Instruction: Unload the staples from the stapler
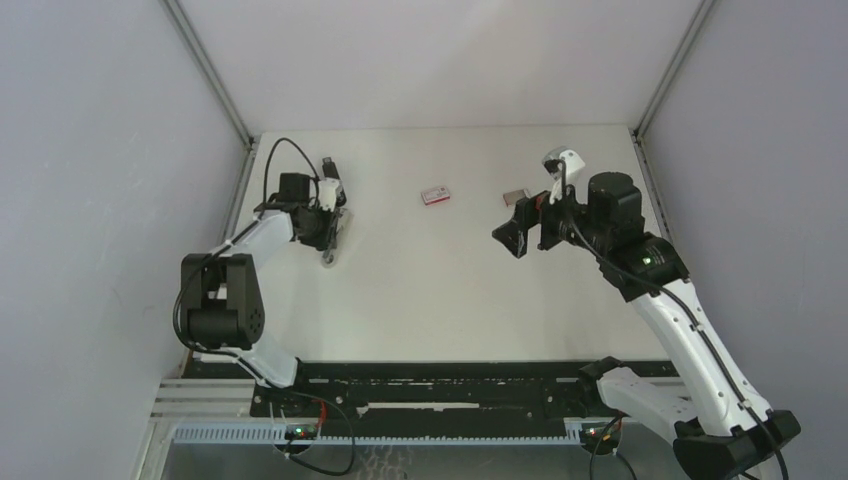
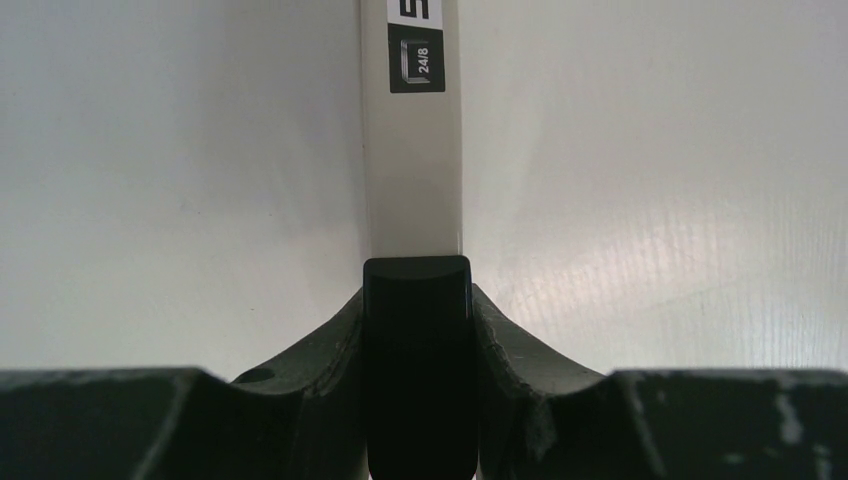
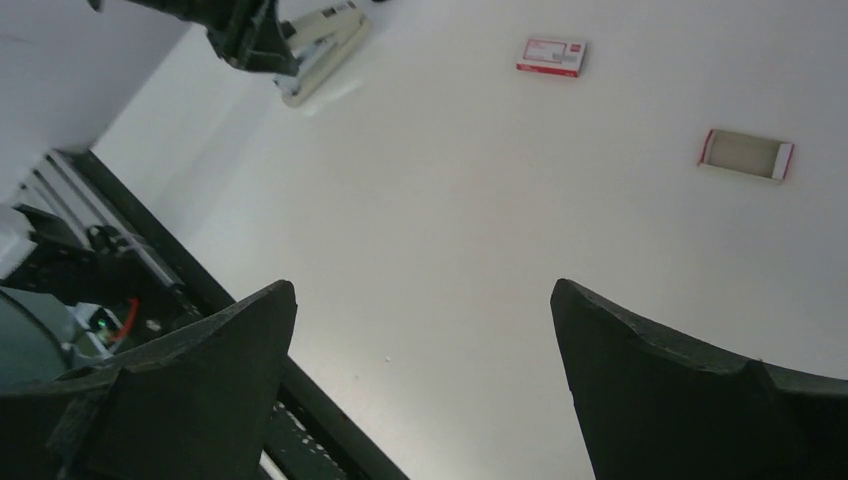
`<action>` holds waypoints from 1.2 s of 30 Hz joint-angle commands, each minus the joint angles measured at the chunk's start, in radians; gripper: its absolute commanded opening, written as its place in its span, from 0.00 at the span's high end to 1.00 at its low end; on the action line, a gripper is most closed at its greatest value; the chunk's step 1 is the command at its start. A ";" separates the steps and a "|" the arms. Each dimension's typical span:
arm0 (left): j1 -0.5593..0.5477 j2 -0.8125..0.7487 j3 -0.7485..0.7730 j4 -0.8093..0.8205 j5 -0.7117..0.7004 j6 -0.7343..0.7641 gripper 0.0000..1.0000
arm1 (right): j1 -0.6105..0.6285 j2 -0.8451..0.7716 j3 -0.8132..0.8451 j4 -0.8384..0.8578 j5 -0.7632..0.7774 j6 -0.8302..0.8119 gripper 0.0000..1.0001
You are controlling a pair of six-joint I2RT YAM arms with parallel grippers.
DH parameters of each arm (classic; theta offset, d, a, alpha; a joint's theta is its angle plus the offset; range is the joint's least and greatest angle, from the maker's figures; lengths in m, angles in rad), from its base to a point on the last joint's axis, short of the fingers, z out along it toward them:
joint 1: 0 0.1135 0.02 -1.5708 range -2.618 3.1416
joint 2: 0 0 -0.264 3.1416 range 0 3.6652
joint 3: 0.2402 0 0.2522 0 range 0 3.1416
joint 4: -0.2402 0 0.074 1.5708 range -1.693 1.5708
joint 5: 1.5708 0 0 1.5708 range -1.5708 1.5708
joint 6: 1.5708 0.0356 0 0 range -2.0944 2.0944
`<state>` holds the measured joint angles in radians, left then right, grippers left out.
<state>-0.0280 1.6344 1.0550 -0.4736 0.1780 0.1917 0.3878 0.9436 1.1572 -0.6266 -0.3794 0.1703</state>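
The stapler (image 1: 331, 238) is cream with a black rear end (image 2: 416, 330) and lies on the white table at the left. My left gripper (image 2: 416, 310) is shut on it, one finger pressed against each side of that black end. In the top view the left gripper (image 1: 326, 212) sits low over the stapler. The right wrist view shows the stapler (image 3: 325, 40) far off under the left arm. My right gripper (image 1: 520, 232) hangs open above the table's right half with nothing between its fingers (image 3: 250, 330). The staples do not show in any view.
A small red-and-white box (image 1: 435, 195) lies at the table's middle back, also in the right wrist view (image 3: 552, 56). An open box tray (image 1: 516, 196) lies to its right, just behind the right gripper (image 3: 746, 154). The black rail (image 1: 450, 375) runs along the near edge.
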 commanded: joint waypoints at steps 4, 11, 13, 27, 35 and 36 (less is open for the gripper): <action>-0.059 -0.112 -0.038 0.052 0.035 0.098 0.64 | -0.010 0.032 -0.085 0.080 0.019 -0.234 0.00; -0.110 -0.114 -0.074 0.050 0.044 0.155 0.64 | -0.079 0.101 -0.154 0.141 -0.071 -0.250 0.00; -0.134 -0.111 -0.076 0.047 0.042 0.167 0.64 | -0.082 0.114 -0.164 0.146 -0.078 -0.275 0.00; -0.329 -0.029 0.044 -0.033 0.037 0.248 0.61 | -0.076 0.124 -0.235 0.180 -0.143 -0.406 0.00; -0.449 0.056 0.132 -0.071 -0.013 0.278 0.62 | -0.078 0.138 -0.253 0.180 -0.137 -0.442 0.00; -0.466 0.064 0.142 -0.073 -0.019 0.280 0.62 | -0.079 0.138 -0.254 0.180 -0.138 -0.447 0.00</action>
<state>-0.4507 1.6775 1.1053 -0.5377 0.1783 0.4385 0.3084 1.0843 0.9005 -0.4896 -0.5060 -0.2344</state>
